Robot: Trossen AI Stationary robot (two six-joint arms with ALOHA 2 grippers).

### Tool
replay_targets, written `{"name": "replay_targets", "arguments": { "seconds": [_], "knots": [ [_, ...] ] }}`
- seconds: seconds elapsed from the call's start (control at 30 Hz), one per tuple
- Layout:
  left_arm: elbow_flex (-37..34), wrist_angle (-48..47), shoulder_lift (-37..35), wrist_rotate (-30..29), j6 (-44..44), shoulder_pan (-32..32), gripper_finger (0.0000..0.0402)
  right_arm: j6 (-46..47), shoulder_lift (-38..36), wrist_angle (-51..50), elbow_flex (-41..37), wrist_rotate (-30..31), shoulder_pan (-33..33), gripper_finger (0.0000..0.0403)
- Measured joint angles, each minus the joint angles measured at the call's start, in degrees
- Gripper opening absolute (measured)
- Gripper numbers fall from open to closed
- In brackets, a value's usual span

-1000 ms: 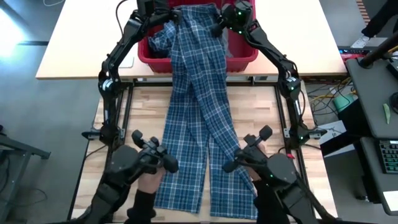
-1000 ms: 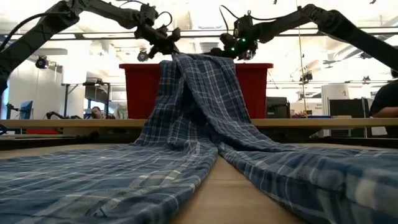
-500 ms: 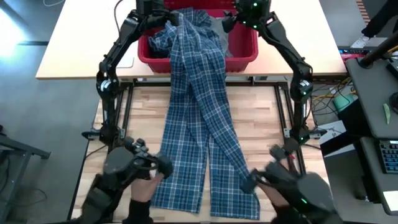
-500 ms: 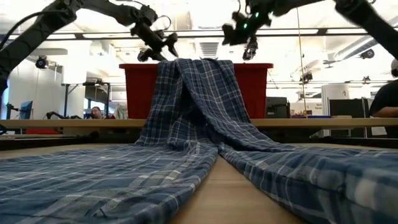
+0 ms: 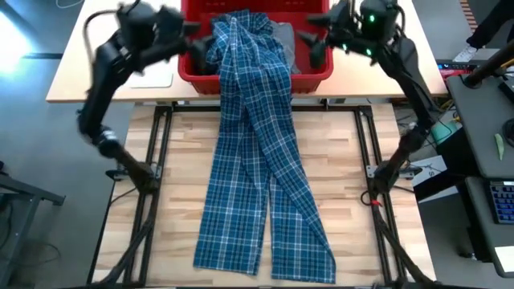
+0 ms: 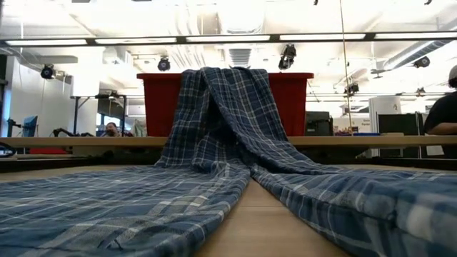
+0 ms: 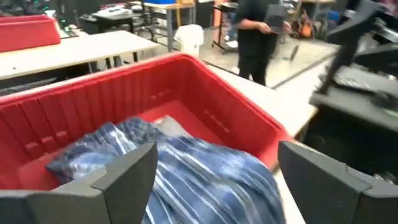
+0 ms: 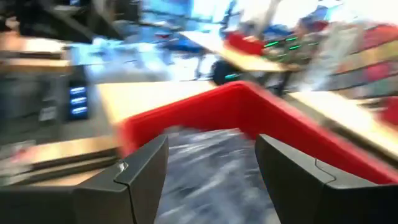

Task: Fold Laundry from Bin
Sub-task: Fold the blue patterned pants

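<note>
The laundry on top is a blue-and-white plaid garment (image 5: pixel 257 168). Its upper end lies in the red bin (image 5: pixel 321 76), and it hangs over the bin's near wall (image 6: pixel 221 107). From there it runs flat down the wooden table to the near edge. A grey garment (image 5: pixel 285 36) lies in the bin beside it. My left gripper (image 5: pixel 183 30) hovers open at the bin's left end, and its wrist view looks into the bin (image 7: pixel 205 81) with nothing between the fingers (image 7: pixel 124 180). My right gripper (image 5: pixel 315 48) hovers open over the bin's right end, also with nothing in it (image 8: pixel 214 174).
The bin stands on a lighter table (image 5: pixel 88 80) behind the wooden one (image 5: pixel 337 177). A pale flat thing (image 5: pixel 157 79) lies left of the bin. A desk with a keyboard (image 5: pixel 502 197) is at the right. A person (image 7: pixel 252 37) stands in the room beyond.
Both grippers have let go of the plaid garment's upper end over the bin and opened. They then rose and drew apart, the left toward the table's left and the right toward its right. The garment stays draped over the bin's wall. A person's hands at the near edge have left the view.
</note>
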Motion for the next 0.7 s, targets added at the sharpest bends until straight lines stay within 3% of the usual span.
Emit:
{"name": "replay_targets", "arguments": {
  "seconds": [0.17,0.37,0.5,0.7],
  "knots": [
    [-2.46,-7.91,-6.66,-11.17,-3.53,-14.88,0.0302,5.42,-0.61,-8.71,-3.27,1.96,14.04,0.0235],
    [-12.12,-12.92,-13.71,-23.83,-11.42,-29.86,0.0295,16.59,-0.07,-15.56,-12.11,20.85,34.24,0.0235],
    [-21.39,-12.74,-18.74,-26.54,-15.95,-38.64,0.0293,32.42,0.66,-18.88,-18.46,28.74,44.02,0.0235],
    [-35.08,-11.55,-24.38,-26.83,-24.09,-53.94,0.0292,63.65,0.29,-27.74,-30.19,24.76,52.80,0.0235]
  ]
}}
